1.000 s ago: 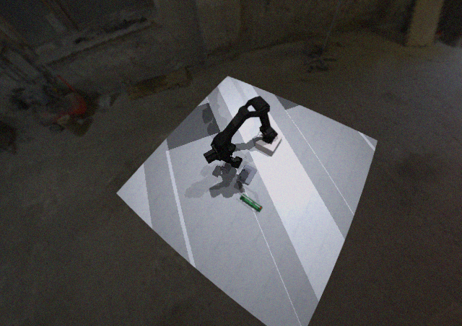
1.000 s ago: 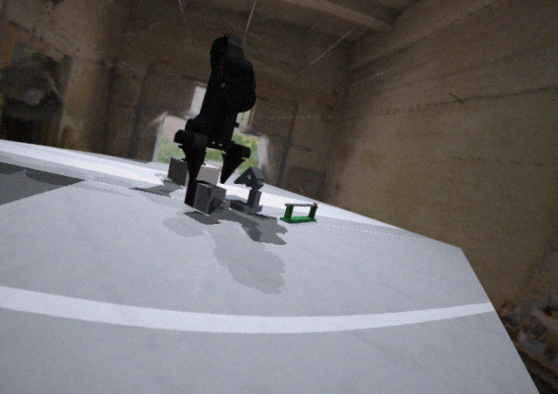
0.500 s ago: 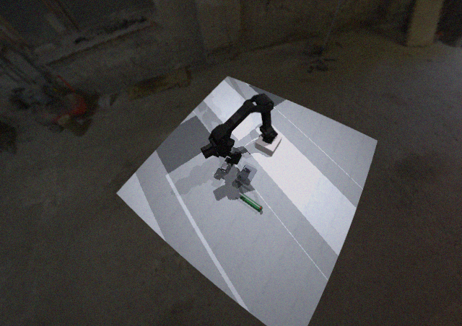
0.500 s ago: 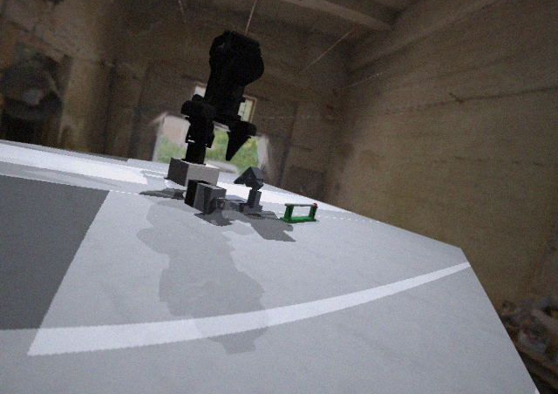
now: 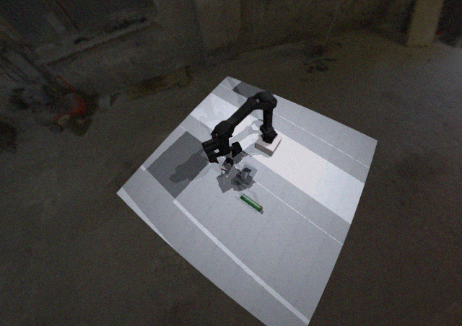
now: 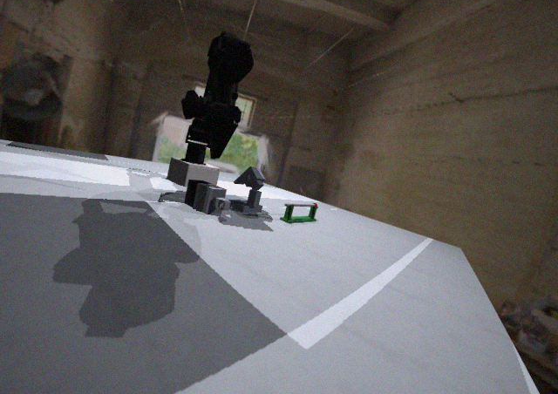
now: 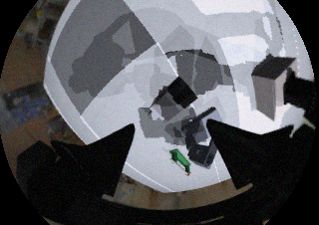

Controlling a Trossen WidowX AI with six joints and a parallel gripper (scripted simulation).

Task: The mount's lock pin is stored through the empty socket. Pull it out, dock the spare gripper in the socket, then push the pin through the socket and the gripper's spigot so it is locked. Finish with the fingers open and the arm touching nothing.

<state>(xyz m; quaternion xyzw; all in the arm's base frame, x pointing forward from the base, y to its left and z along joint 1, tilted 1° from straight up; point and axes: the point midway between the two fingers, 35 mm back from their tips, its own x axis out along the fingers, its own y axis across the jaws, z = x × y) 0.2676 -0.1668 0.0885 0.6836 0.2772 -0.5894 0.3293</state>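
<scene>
My gripper (image 5: 224, 159) (image 7: 170, 125) is wide open and empty, above the spare gripper. The spare gripper (image 5: 227, 162) (image 6: 211, 198) (image 7: 180, 92), a dark and grey block with a small light end, rests on the table. Beside it, apart, stands the grey mount (image 5: 247, 172) (image 6: 255, 201) (image 7: 201, 152), with a tilted head on a post. The socket opening is too small to make out. A low green stand (image 5: 250, 202) (image 6: 298, 220) (image 7: 180, 158) stands beyond it. A thin pale bar with a red end (image 6: 315, 205), seemingly the lock pin, lies across its top.
The arm's pale base block (image 5: 268, 145) (image 6: 191, 172) (image 7: 266, 93) stands behind the spare gripper and mount. The black arm arches over from it. The tabletop's near edge lies beyond the green stand in the wrist view. Shadows blur outlines around the mount.
</scene>
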